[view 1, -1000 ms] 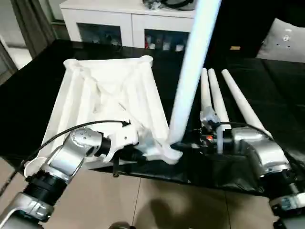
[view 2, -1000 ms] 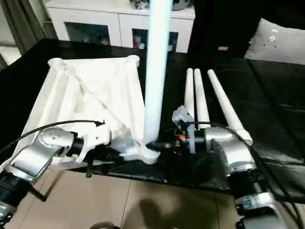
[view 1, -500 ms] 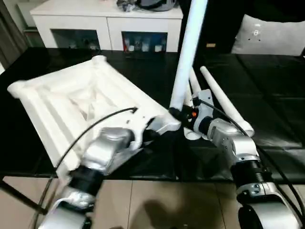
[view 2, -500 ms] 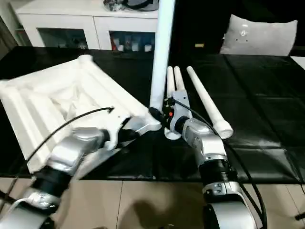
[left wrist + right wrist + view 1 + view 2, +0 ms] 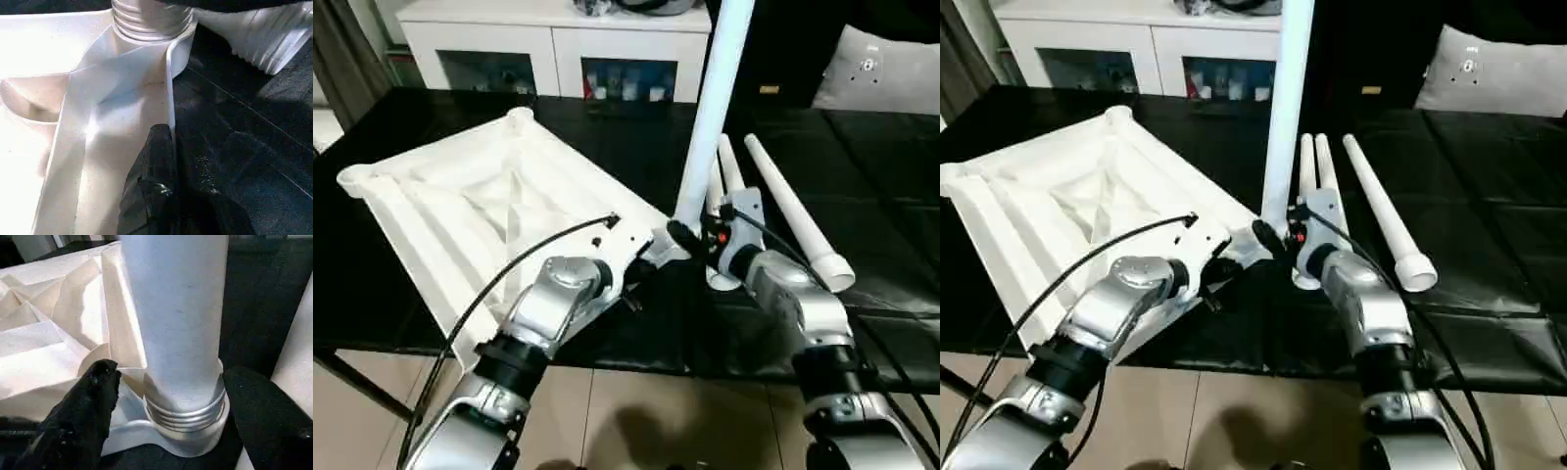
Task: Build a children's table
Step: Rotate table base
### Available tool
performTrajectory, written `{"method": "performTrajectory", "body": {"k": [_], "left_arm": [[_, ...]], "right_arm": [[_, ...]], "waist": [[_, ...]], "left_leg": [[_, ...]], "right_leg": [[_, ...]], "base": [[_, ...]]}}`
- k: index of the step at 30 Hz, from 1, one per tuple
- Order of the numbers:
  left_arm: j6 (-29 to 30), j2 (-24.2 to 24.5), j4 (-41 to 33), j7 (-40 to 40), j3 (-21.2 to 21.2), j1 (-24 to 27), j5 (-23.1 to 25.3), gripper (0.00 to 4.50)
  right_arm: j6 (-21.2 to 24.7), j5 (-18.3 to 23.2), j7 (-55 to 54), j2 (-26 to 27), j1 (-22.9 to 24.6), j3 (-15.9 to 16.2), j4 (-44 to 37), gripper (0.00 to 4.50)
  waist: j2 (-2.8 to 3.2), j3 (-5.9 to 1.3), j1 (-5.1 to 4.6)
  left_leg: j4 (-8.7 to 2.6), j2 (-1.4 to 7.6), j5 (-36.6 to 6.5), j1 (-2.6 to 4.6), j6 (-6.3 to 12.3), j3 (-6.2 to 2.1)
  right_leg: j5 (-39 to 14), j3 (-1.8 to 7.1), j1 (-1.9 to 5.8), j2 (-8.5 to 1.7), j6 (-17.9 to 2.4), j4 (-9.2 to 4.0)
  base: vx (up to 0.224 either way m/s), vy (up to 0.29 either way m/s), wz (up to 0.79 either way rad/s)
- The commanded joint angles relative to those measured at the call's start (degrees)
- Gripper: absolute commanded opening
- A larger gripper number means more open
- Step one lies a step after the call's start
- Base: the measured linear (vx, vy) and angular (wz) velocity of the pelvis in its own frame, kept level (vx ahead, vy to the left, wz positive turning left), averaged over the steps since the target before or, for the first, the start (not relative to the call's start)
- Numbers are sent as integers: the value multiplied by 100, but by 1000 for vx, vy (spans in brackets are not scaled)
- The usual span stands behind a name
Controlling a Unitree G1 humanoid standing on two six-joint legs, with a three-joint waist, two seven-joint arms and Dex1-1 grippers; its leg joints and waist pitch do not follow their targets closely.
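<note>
While no brand, label or legible writing can be made out on any part, the state of both grippers can be recorded. The left gripper (image 5: 168,161) has its black fingers pressed together on the thin edge wall of the white table top (image 5: 460,211), next to the right corner socket (image 5: 188,431). The grip sits on the rim itself, with the black worktable (image 5: 862,157) directly alongside.

The right gripper (image 5: 171,406) stands wide apart, one finger (image 5: 93,401) on each side of the upright leg (image 5: 715,108). In the right wrist view, a clear gap shows only between the left finger and the tube, so the leg is straddled, not clamped. Whether either fingertip brushes the socket flange cannot be told.

The table top lies upside down on the worktable, ribs upward, turned at an angle so one corner points toward the robot. The upright leg stands in the right corner socket, its threaded collar (image 5: 146,22) showing just above the socket rim, and leans slightly. Three further legs (image 5: 783,211) lie side by side on the worktable, just beyond the right gripper, wide ends toward the robot. A white cabinet (image 5: 558,39) stands behind the worktable.
</note>
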Motion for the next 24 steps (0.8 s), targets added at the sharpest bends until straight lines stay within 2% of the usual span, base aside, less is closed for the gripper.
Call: {"method": "performTrajectory", "body": {"k": [1, 2, 3, 4, 6, 7, 8, 9, 11, 12, 13, 16, 17, 18, 19, 20, 21, 22, 24], "left_arm": [[-408, -33, 131, 243, 237, -196, -49, 54], [-492, -63, 224, 307, 308, -253, -78, 66], [-561, -82, 294, 354, 352, -294, -103, 66], [-724, -77, 389, 477, 386, -355, -74, 79], [-781, -84, 456, 507, 460, -405, -123, 90], [-852, -84, 440, 545, 582, -436, -192, 98], [-812, -47, 271, 499, 754, -427, -325, 110], [-791, -18, 191, 485, 786, -405, -347, 110], [-806, 51, 92, 539, 809, -363, -312, 131], [-696, 145, -91, 497, 834, -288, -316, 140], [-597, 246, -268, 456, 855, -211, -333, 145], [-237, 543, -806, 461, 1003, -13, -350, 145], [36, 742, -1059, 490, 1130, 72, -319, 145], [219, 874, -1219, 508, 1215, 126, -296, 145], [417, 1179, -1442, 469, 1266, 232, -162, 129], [428, 1202, -1457, 465, 1268, 239, -151, 117], [489, 1390, -1527, 449, 1288, 293, -52, 109], [514, 1449, -1554, 439, 1285, 312, -21, 105], [752, 2003, -1794, 348, 1255, 484, 272, 86]], "right_arm": [[-129, -162, -36, -131, 90, 43, -403, 406], [-118, -175, -70, -161, 136, 16, -530, 433], [-93, -165, -101, -182, 170, -9, -626, 433], [-75, -165, -135, -216, 219, -28, -752, 441], [-50, -187, -180, -262, 274, -24, -886, 447], [-11, -181, -166, -323, 350, -15, -1078, 449], [101, -190, -141, -430, 466, 13, -1407, 450], [166, -175, -123, -449, 501, 21, -1508, 450], [448, -27, -9, -467, 555, 20, -1687, 450], [536, 79, 145, -497, 597, 62, -1803, 450], [620, 188, 298, -532, 646, 110, -1929, 450], [776, 325, 624, -623, 744, 345, -2129, 450], [822, 316, 777, -661, 787, 549, -2202, 450], [847, 304, 875, -686, 816, 689, -2250, 450], [1011, 333, 939, -648, 824, 839, -2268, 450], [1026, 336, 943, -645, 823, 849, -2269, 450], [1065, 304, 996, -633, 803, 955, -2222, 450], [1086, 293, 1003, -627, 795, 980, -2202, 450], [1220, 165, 1080, -575, 708, 1209, -1986, 450]], "waist": [[-56, -380, 29], [-64, -393, 53], [-64, -391, 49], [-29, -393, 60], [-48, -398, 54], [15, -395, 59], [-10, -408, 80], [50, -407, 96], [15, -420, 83], [36, -414, 83], [34, -419, 90], [47, -394, 79], [18, -376, 74], [35, -387, 89], [46, -363, 66], [61, -353, 51], [53, -350, 59], [57, -352, 63], [84, -339, 56]], "left_leg": [[-429, 628, -510, 27, 425, -279], [-424, 621, -520, 34, 408, -279], [-434, 624, -497, 16, 426, -288], [-429, 626, -500, 32, 431, -283], [-436, 637, -512, 28, 443, -296], [-425, 634, -550, 36, 427, -291], [-426, 638, -470, 34, 439, -297], [-425, 644, -452, 29, 448, -306], [-417, 636, -414, 17, 508, -302], [-414, 623, -400, 9, 535, -304], [-413, 655, -418, 13, 574, -309], [-423, 655, -524, 11, 564, -303], [-434, 655, -635, 27, 500, -292], [-433, 664, -657, 39, 436, -304], [-454, 662, -749, 36, 364, -313], [-457, 645, -797, 36, 346, -314], [-452, 643, -822, 64, 324, -306], [-456, 653, -813, 63, 282, -323], [-487, 673, -924, 65, 180, -338]], "right_leg": [[-1589, 471, 372, -693, -807, -484], [-1591, 472, 380, -699, -742, -485], [-1569, 466, 387, -693, -747, -481], [-1555, 466, 367, -686, -740, -488], [-1439, 465, 373, -683, -768, -470], [-1286, 466, 363, -675, -803, -488], [-1060, 473, 385, -684, -870, -434], [-983, 473, 385, -691, -909, -416], [-893, 468, 397, -685, -942, -403], [-887, 464, 398, -681, -960, -407], [-872, 466, 405, -699, -1000, -394], [-1061, 458, 377, -685, -996, -422], [-1280, 460, 366, -675, -955, -451], [-1318, 459, 375, -686, -962, -424], [-1493, 462, 353, -665, -896, -446], [-1620, 466, 342, -651, -830, -470], [-1687, 469, 320, -652, -802, -495], [-1665, 473, 334, -660, -813, -471], [-1685, 480, 320, -650, -811, -454]], "base": [[0, 0, 0], [0, 0, 0], [0, 0, 0], [0, 0, 0], [0, 0, 0], [0, 0, 0], [0, 0, 0], [0, 0, 0], [0, 0, 0], [0, 0, 0], [0, 0, 0], [0, 0, 0], [0, 0, 0], [0, 0, 0], [0, 0, 0], [0, 0, 0], [0, 0, 0], [0, 0, 0], [0, 0, 0]]}}
